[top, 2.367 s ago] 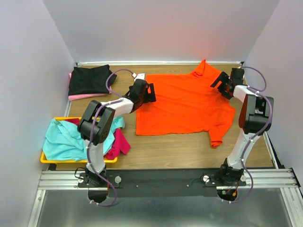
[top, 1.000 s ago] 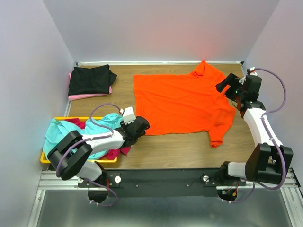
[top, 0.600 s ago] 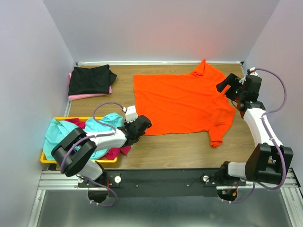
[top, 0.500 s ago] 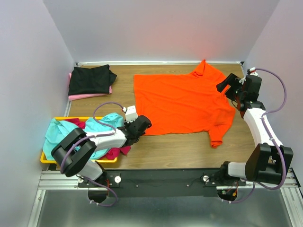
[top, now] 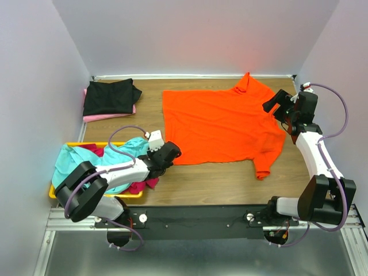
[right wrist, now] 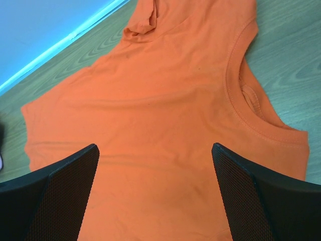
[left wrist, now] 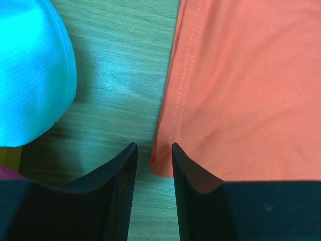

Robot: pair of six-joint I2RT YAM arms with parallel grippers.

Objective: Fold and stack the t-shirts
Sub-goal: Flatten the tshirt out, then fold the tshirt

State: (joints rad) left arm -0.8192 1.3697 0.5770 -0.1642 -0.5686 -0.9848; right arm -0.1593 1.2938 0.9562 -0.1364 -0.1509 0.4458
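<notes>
Broadly, the wooden desk [top: 218, 178] is carrying everything, and the orange shirt [top: 221, 123] is lying spread flat across its middle and right, collar toward the right edge, one sleeve pointing at the far wall and the other at the near edge. Off to the near left, a yellow tray [top: 54, 194] is holding a crumpled teal shirt [top: 77, 169] with a magenta shirt [top: 146, 183] spilling out beneath it. At the far left corner, a folded black shirt [top: 109, 96] is resting on a pink shirt [top: 98, 118]. The right hand [right wrist: 154, 150] is hovering over the orange shirt near the collar, its fingers spread wide and holding nothing. The left hand [left wrist: 153, 150] is reaching low to the orange shirt's near left corner, its fingers parted only narrowly, with the hemmed corner sitting in the gap between them.
</notes>
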